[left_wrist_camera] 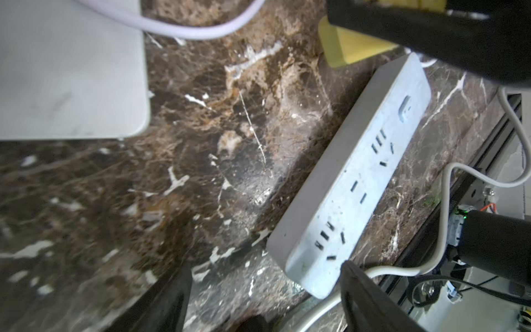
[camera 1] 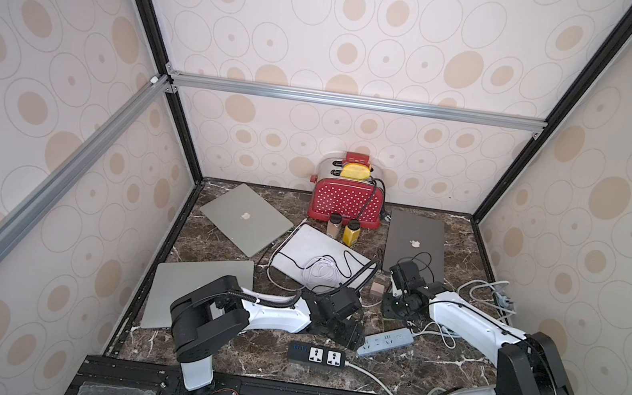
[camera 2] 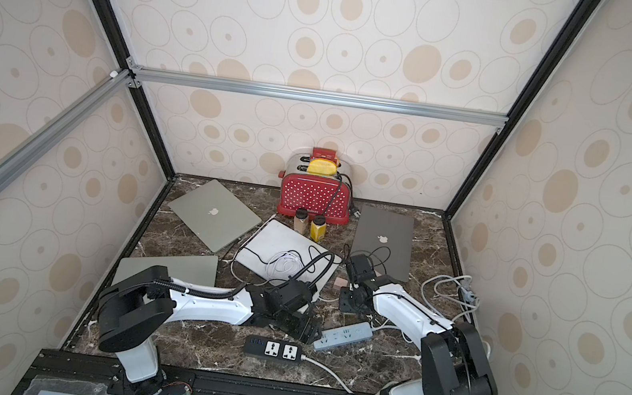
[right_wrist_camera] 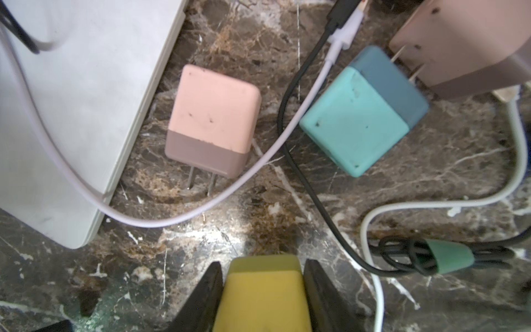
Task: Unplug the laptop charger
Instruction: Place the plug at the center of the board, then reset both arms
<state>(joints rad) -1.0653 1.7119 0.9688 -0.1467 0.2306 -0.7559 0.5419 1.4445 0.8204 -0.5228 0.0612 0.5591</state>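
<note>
- Yellow plastic between the jaws of the right end effector (right_wrist_camera: 263,267): closed on the yellow charger (right_wrist_camera: 263,299), pressing its two flat sides.
- Carried low above the table (right_wrist_camera: 258,218), just beside the switch end of the white power strip (left_wrist_camera: 353,184); no plug visible in any socket, so probably out already.
- Likely light, rigid and smooth, slippery at the rounded corners; best taken mid-body across flat faces, never by prongs.
- Spread wide and empty: left end effector (left_wrist_camera: 265,267), poised at the strip's other end.
- Close by on the table: pink charger (right_wrist_camera: 214,115), teal charger (right_wrist_camera: 356,120), white cable (right_wrist_camera: 161,222).
</note>
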